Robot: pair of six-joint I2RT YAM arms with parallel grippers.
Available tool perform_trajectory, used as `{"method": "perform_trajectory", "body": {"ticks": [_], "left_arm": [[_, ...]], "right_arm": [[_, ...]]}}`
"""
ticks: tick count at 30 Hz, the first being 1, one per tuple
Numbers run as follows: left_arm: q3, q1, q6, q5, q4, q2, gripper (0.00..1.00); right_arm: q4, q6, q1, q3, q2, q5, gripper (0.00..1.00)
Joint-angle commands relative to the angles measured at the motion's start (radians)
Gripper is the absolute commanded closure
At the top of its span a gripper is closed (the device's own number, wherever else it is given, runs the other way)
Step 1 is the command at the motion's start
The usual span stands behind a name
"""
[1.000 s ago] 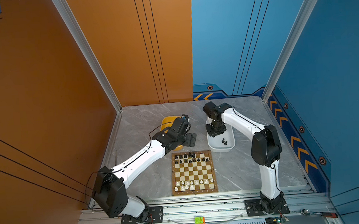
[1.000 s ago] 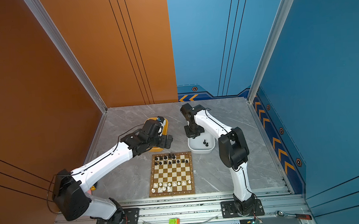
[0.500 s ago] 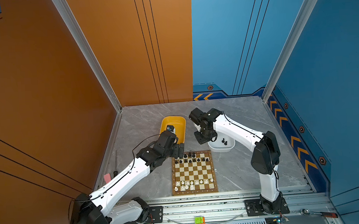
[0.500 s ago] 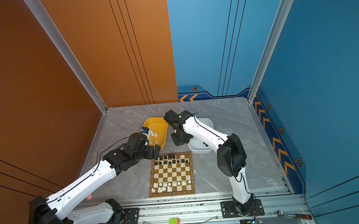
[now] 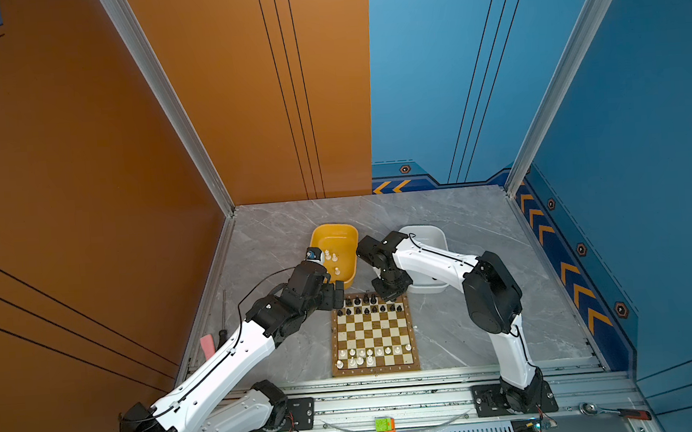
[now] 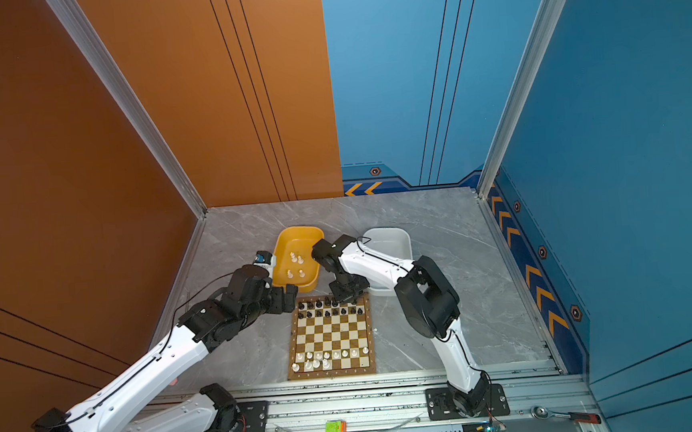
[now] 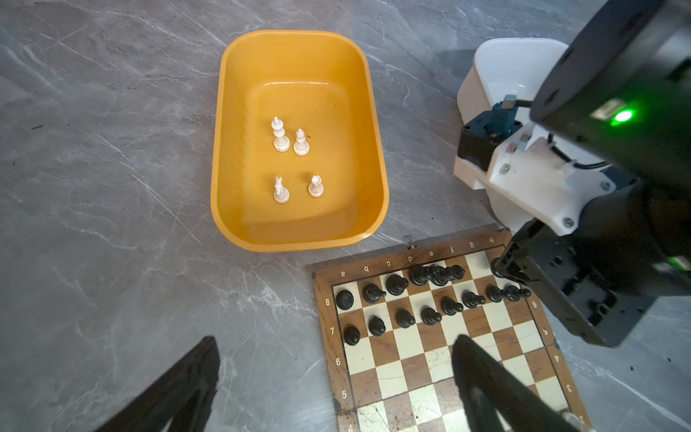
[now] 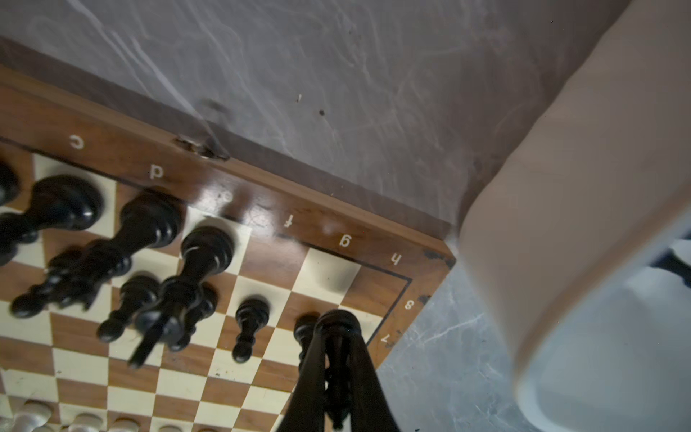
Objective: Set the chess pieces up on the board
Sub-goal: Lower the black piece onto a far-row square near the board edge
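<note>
left end effector (image 7: 334,339) spread, empty | right end effector (image 8: 335,348) clenched on black piece (image 8: 338,321), seemingly above board (image 8: 261,209) corner

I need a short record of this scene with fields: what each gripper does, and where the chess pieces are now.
left gripper: open, empty, by the far-left corner of the square wooden chessboard
right gripper: shut on a glossy black chess piece, over the board's far h-side corner
black pieces on board: two far rows; f8, g8 and h8 bare
cream-white pieces on board: two near rows, with gaps
yellow plastic tub: four cream-white pieces standing inside
white plastic tub: beside the board's far-right corner; contents mostly hidden
</note>
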Motion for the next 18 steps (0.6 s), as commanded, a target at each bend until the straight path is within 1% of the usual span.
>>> {"method": "perform_trajectory", "body": {"ticks": [1, 18], "left_arm": [[-0.012, 0.013, -0.007, -0.014, -0.027, -0.013, 0.02], [0.022, 0.047, 0.02, 0.011, -0.036, 0.014, 0.02]], "right_arm": [[0.022, 0.016, -0.001, -0.002, 0.022, -0.019, 0.92], [0.026, 0.013, 0.001, 0.076, 0.079, -0.058, 0.92]]}}
